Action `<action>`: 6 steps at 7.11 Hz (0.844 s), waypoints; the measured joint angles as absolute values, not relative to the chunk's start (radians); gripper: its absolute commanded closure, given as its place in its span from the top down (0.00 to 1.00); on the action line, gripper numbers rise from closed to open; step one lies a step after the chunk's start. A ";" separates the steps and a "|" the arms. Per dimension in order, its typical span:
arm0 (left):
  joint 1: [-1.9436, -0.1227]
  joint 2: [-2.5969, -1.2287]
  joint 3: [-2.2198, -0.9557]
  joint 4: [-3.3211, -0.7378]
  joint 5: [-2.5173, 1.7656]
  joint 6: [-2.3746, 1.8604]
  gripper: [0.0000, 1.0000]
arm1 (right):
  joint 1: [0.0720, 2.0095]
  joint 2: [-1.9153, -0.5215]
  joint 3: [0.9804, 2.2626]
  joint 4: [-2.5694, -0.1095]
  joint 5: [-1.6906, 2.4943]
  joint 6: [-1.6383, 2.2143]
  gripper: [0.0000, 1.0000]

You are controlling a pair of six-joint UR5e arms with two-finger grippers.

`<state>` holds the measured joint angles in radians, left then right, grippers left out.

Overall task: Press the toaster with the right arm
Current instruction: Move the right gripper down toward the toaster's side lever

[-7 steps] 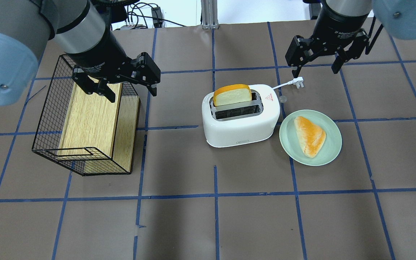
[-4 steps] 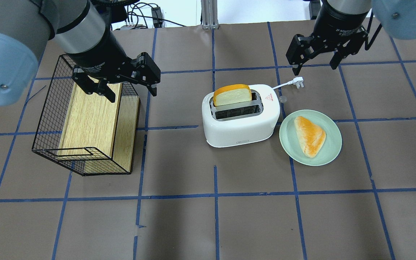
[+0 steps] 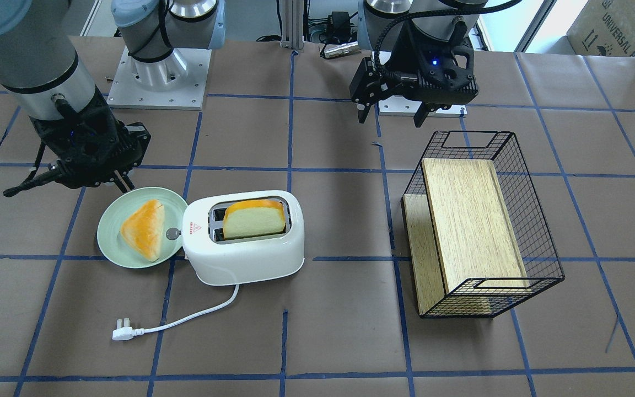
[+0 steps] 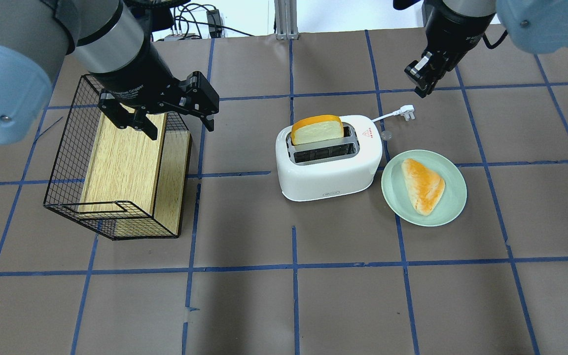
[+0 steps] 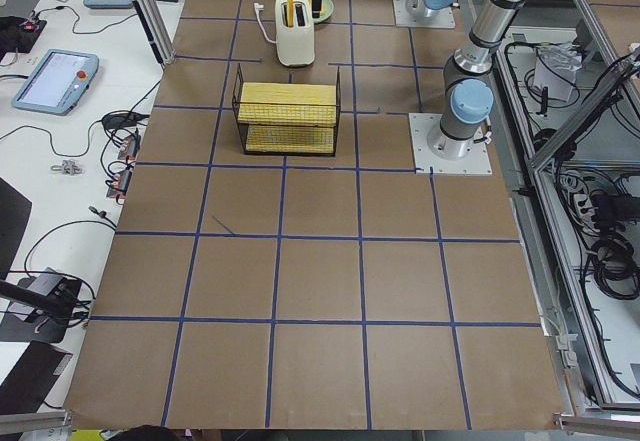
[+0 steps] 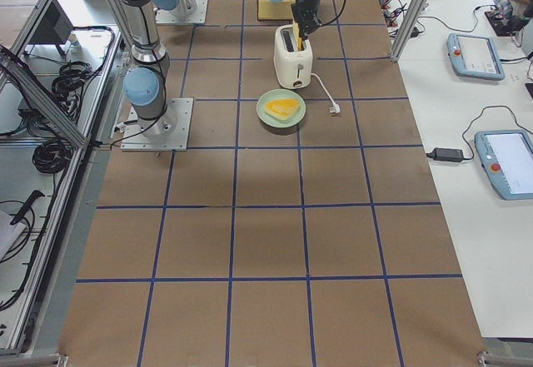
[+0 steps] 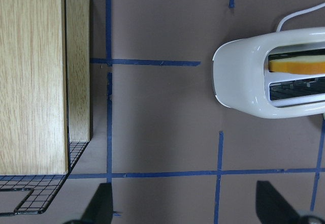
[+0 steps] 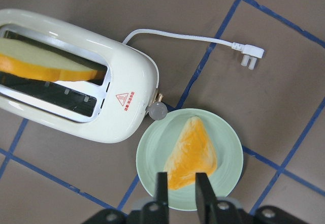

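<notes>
The white two-slot toaster (image 4: 328,170) stands mid-table with a bread slice (image 4: 317,129) upright in its far slot. Its silver knob (image 4: 386,134) faces the plate, and its cord ends in a plug (image 4: 407,112). The toaster also shows in the front view (image 3: 246,256) and the right wrist view (image 8: 76,107), where the knob (image 8: 157,110) is clear. My right gripper (image 4: 420,88) hovers beyond the plug with its fingers drawn together and holds nothing. In its wrist view the right gripper (image 8: 180,183) is over the plate. My left gripper (image 4: 160,118) is open above the basket.
A pale green plate (image 4: 393,199) with a triangular pastry (image 4: 423,185) lies right beside the toaster's knob end. A black wire basket (image 4: 62,162) holding a wooden board (image 4: 121,162) stands on the left. Blue tape lines cross the brown table.
My right gripper has closed its spread fingers together, turned at the wrist and moved slightly to the left. The left arm and the toaster have not moved.
</notes>
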<state>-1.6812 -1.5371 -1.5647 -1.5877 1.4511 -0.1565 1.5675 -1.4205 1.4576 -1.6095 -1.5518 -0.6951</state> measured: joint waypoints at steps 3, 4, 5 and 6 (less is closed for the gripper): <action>-1.681 -1.537 -1.565 -1.588 1.451 -0.156 1.00 | 1.567 -1.383 1.492 -1.631 -1.539 -1.208 0.08; -1.681 -1.537 -1.564 -1.588 1.451 -0.156 1.00 | 1.568 -1.379 1.513 -1.670 -1.539 -1.338 0.08; -1.681 -1.537 -1.564 -1.588 1.451 -0.156 1.00 | 1.568 -1.374 1.550 -1.739 -1.541 -1.460 0.08; -1.681 -1.537 -1.564 -1.588 1.451 -0.156 1.00 | 1.569 -1.375 1.595 -1.806 -1.545 -1.560 0.08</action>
<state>-1.6812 -1.5370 -1.5642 -1.5877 1.4512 -0.1565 1.5686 -1.3753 1.5948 -1.8064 -1.5451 -1.5600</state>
